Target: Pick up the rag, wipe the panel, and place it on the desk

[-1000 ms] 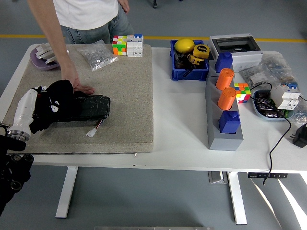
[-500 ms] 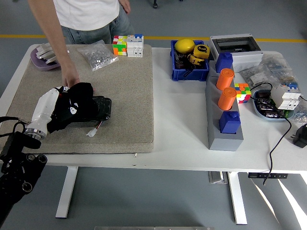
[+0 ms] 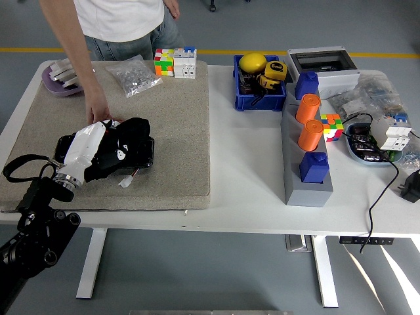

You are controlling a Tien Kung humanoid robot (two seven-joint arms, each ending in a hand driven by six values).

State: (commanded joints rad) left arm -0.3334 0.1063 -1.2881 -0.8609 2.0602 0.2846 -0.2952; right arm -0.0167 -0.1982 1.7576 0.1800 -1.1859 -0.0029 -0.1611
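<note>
Left hand (image 3: 125,147) fingers grip the rag (image 3: 134,134) on the panel (image 3: 69,146).

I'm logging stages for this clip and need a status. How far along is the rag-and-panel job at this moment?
Picked up: the left hand presses the black rag on the black panel. In hand: wiping, with the rag at the panel's right end, while a person's hand steadies the far edge. Left: finishing the wipe and placing the rag on the desk.
</note>
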